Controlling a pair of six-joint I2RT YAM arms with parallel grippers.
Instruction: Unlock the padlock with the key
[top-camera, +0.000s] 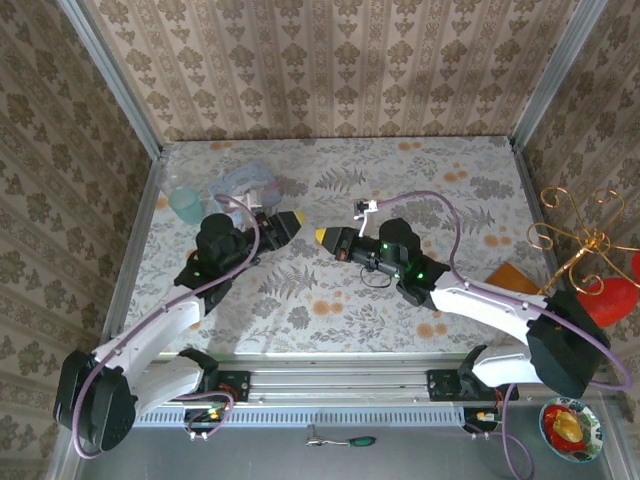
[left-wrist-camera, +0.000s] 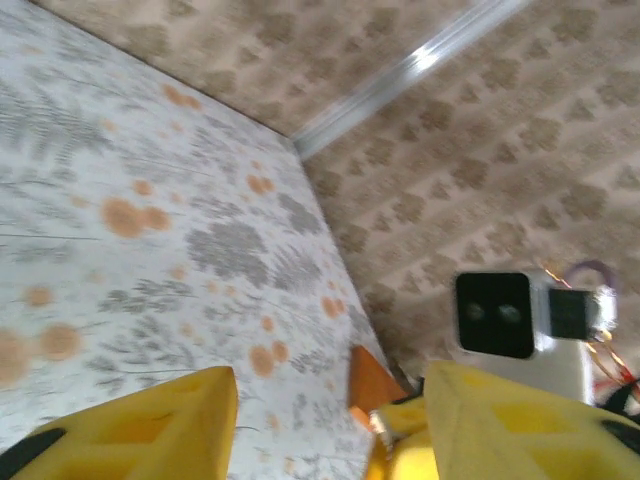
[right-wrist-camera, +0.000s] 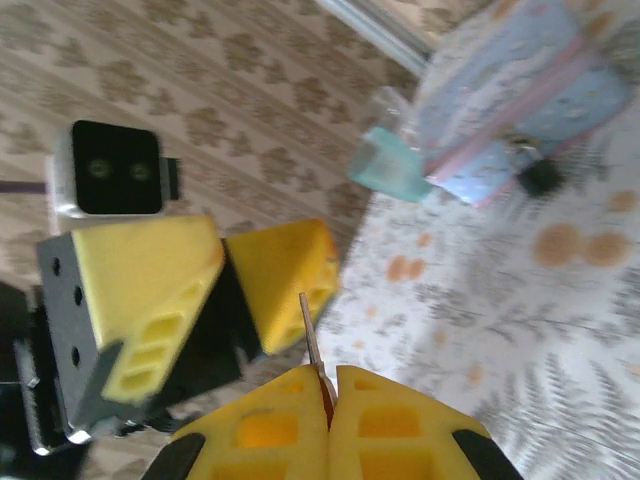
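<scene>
progress: early, key (right-wrist-camera: 314, 350) pinched in the clenched right gripper (right-wrist-camera: 330, 385), blade poking past its tips | padlock (right-wrist-camera: 540, 177) unheld, well beyond those tips, just beside bag (right-wrist-camera: 520, 90) | left gripper (left-wrist-camera: 330, 400) spread, empty, facing right fingertips | left to do: hold lock, insert, turn | surface: floral table (left-wrist-camera: 100, 280), wallpapered walls (left-wrist-camera: 500, 170)

The top camera looks steeply down on the table (top-camera: 300, 310); left wrist camera (right-wrist-camera: 110, 170) and right wrist camera (left-wrist-camera: 495, 315) closely face each other.

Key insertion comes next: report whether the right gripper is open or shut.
Shut. The right gripper has its yellow fingers pressed together, with the thin key pinched between them.
</scene>
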